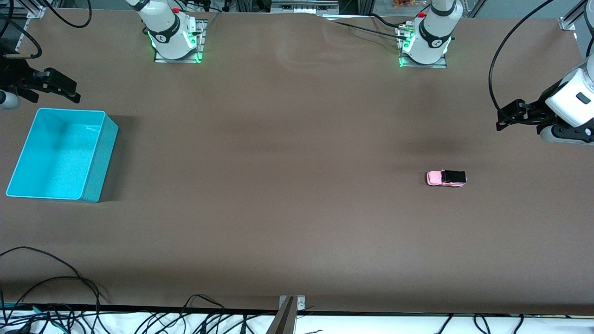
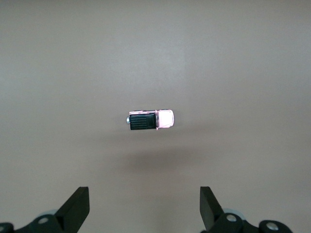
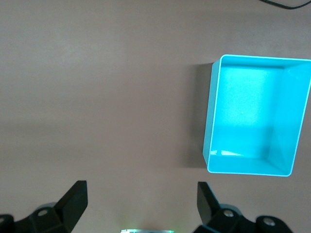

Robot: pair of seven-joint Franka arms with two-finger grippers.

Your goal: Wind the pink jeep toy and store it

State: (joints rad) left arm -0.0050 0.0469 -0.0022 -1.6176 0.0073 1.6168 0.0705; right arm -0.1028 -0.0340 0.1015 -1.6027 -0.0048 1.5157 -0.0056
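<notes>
I judge the pink jeep toy [image 1: 446, 178] light, rigid, slippery — I'd pinch its flanks; left gripper [image 2: 145, 206] and right gripper [image 3: 142, 204] hang wide open, empty, jeep at my left wrist view's centre.

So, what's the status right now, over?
Left gripper and right gripper open, empty, waiting. Pink jeep toy alone on table. Teal bin empty. Nothing in the way.

Front view: high across the table [image 1: 297, 139], facing my bases, seeing everything.
Left wrist view: looks straight down past my fingers [image 2: 75, 206] at the pink jeep toy [image 2: 150, 119], shared with front.
Right wrist view: looks down on the teal bin [image 3: 252, 116], also shared.
</notes>
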